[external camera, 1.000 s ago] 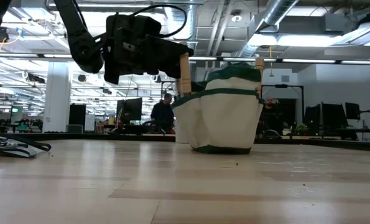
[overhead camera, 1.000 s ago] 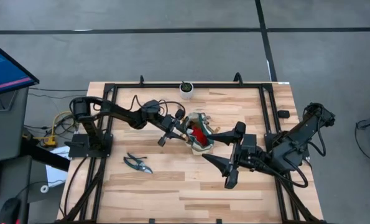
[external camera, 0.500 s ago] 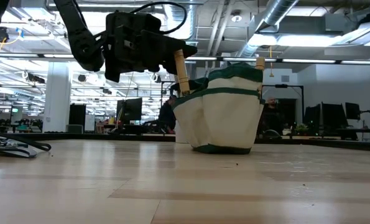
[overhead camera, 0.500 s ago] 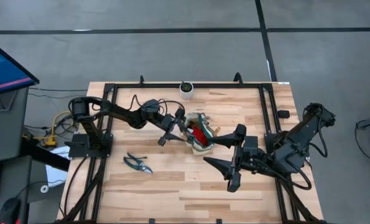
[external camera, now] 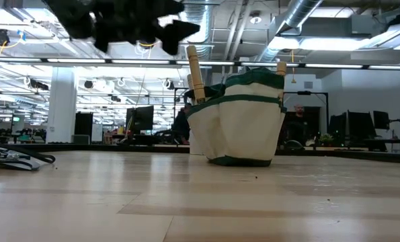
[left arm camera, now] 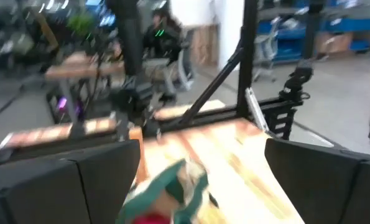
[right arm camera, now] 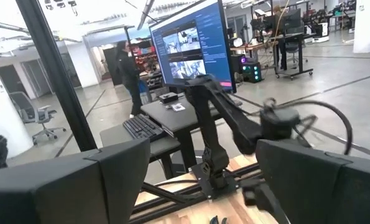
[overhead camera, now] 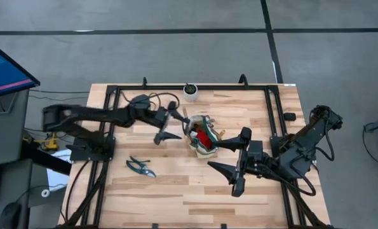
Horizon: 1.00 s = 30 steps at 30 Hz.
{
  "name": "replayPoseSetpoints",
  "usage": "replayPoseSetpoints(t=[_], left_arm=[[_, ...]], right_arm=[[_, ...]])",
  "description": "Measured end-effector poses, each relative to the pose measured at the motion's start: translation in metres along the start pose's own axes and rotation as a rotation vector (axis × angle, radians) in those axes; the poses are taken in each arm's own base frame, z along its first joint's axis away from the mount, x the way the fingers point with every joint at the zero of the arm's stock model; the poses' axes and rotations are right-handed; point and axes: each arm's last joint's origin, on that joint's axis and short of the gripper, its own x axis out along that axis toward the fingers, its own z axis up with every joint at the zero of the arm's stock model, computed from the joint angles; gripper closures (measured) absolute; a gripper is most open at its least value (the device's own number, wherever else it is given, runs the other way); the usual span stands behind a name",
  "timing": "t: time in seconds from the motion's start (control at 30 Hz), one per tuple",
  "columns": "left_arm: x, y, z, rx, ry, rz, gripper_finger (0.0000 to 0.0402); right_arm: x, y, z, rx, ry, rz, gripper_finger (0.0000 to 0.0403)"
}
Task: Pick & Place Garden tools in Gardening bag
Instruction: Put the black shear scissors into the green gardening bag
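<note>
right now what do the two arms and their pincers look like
Both arms are dark, near-black, built of jointed segments with black cables looped along them. The left pincer and right pincer each end in two long, tapering black fingers; seen close from the right wrist, the fingers are broad, flat and matte. No markings show. Each arm mounts on a black frame around the wooden table.

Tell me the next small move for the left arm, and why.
Probably swing the left gripper, open and empty beside the bag, toward the shears still lying on the table; the trowel already stands in the bag.
</note>
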Motion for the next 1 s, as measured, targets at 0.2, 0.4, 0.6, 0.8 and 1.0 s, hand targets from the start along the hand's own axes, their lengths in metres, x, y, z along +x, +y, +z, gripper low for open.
replayPoseSetpoints(t=[0.2, 0.4, 0.6, 0.8, 1.0], left_arm=[[-0.041, -0.042, 0.038, -0.089, 0.132, 0.092, 0.0073], [-0.077, -0.091, 0.046, -0.276, 0.301, 0.308, 0.0077], [-0.088, -0.125, 0.03, -0.611, 0.455, 0.47, 0.0078], [-0.08, -0.145, 0.0, -0.937, 0.74, 0.548, 0.0079], [-0.076, -0.155, -0.03, -1.285, 1.061, 0.76, 0.0079]], right_arm=[[0.0, 0.0, 0.0, -0.037, 0.002, -0.003, 0.0117], [0.002, -0.002, 0.0, -0.066, 0.005, -0.014, 0.0117], [0.0, -0.006, -0.001, -0.104, 0.03, -0.018, 0.0117], [-0.002, -0.009, 0.0, -0.123, 0.044, -0.02, 0.0117], [-0.006, -0.01, -0.002, -0.154, 0.068, -0.015, 0.0117]])
